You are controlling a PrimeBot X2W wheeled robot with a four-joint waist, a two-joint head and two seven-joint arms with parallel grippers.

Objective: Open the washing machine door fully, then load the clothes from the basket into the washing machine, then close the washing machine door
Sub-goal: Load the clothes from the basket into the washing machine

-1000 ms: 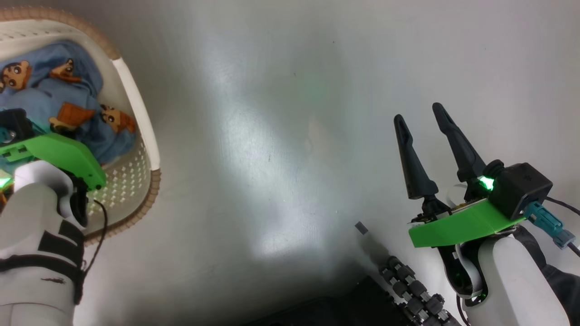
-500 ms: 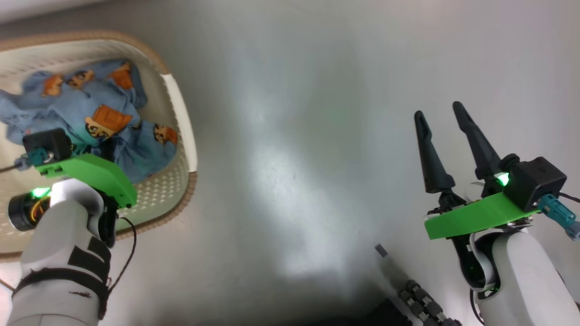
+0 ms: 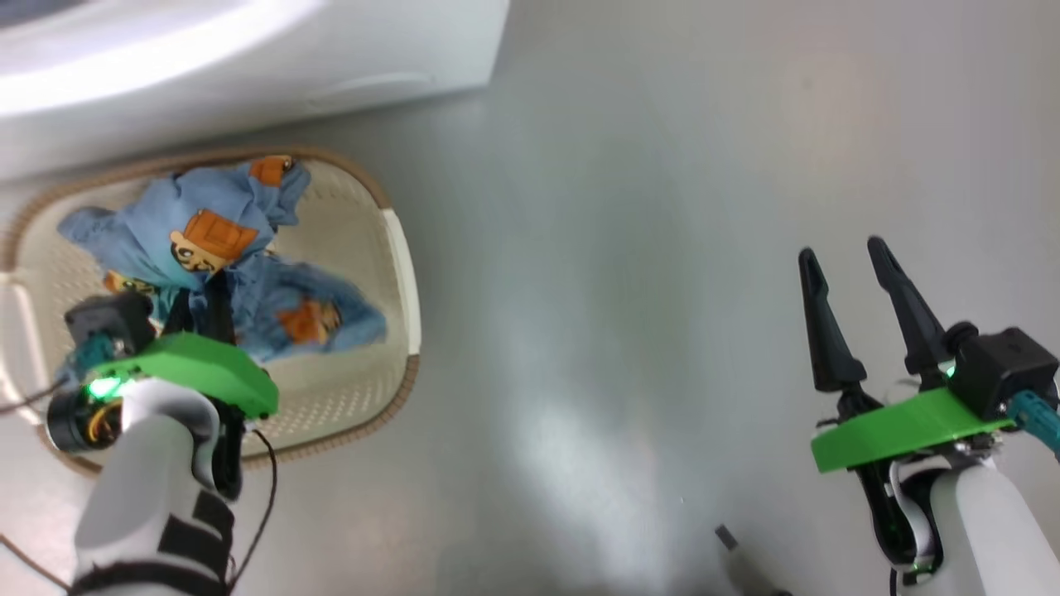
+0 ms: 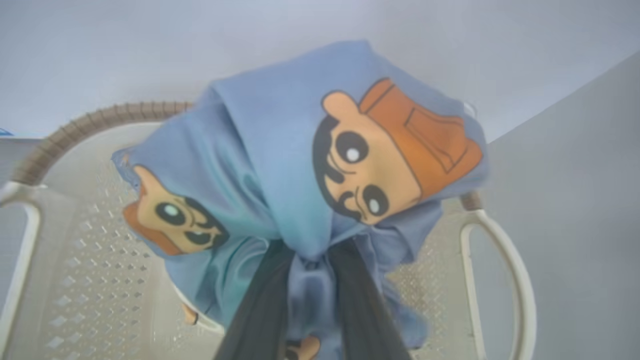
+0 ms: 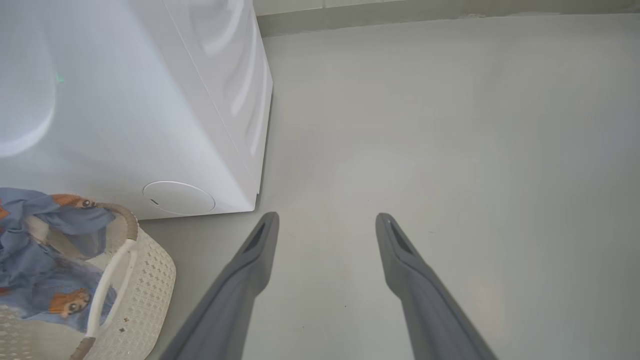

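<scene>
The light-blue clothes (image 4: 310, 165) with orange cartoon figures hang bunched over the cream basket (image 4: 75, 250). My left gripper (image 4: 310, 255) is shut on a fold of the fabric. In the head view the same clothes (image 3: 215, 240) rise from the basket (image 3: 402, 248) at the left, with the left gripper (image 3: 199, 302) under them. My right gripper (image 3: 845, 281) stands open over bare floor at the right, its fingers (image 5: 255, 250) spread wide. The white washing machine (image 3: 248, 58) stands just behind the basket. Its door is out of view.
The right wrist view shows the washing machine's front corner (image 5: 250, 150) with a round white cap (image 5: 178, 198) low down, and the basket (image 5: 150, 280) beside it. Smooth grey floor (image 3: 621, 290) spreads between basket and right arm. A skirting runs along the far wall (image 5: 400, 12).
The head camera has swung, bringing the washing machine's base into view. The left gripper, still shut on the clothes, has lifted them up out of the basket's bottom. The right gripper stays open.
</scene>
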